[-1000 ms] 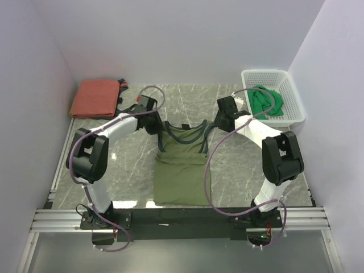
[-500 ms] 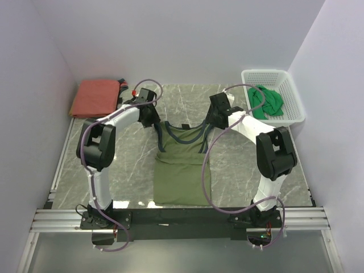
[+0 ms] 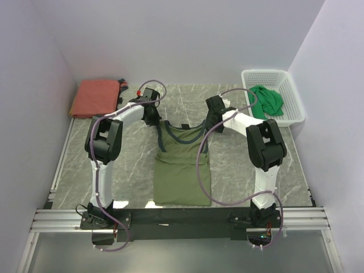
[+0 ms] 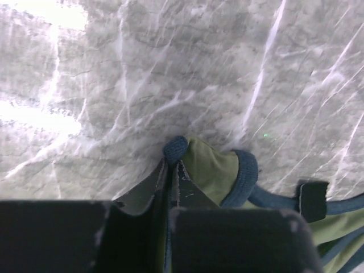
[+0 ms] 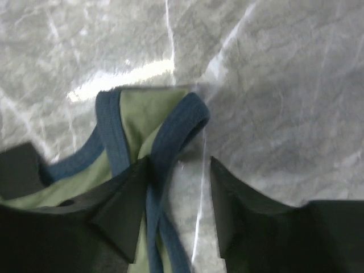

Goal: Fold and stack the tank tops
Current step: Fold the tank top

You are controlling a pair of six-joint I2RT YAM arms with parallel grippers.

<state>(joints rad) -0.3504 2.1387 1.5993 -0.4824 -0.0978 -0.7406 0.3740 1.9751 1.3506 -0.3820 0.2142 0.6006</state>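
Note:
The olive green tank top [image 3: 182, 170] lies mid-table with its hem folded up over the body and its navy-trimmed straps toward the back. My left gripper [image 3: 152, 118] is at the left shoulder strap. In the left wrist view it [image 4: 172, 165] is shut on that strap's navy edge, with olive cloth [image 4: 211, 173] bunched beside it. My right gripper [image 3: 212, 118] is at the right strap. In the right wrist view it [image 5: 177, 166] stands open, the navy trim [image 5: 177, 128] running between its fingers. The rust-red tank top [image 3: 95, 98] lies folded at the back left. The bright green tank top [image 3: 267, 101] is crumpled in the basket.
A white mesh basket [image 3: 297, 116] stands at the back right corner against the right wall. Walls close in the table on the left, back and right. A purple cable loops from the right arm over the olive top.
Both arms have swung inward onto the olive top's shoulder straps. The left gripper has shut on the left strap; the right gripper stays open.

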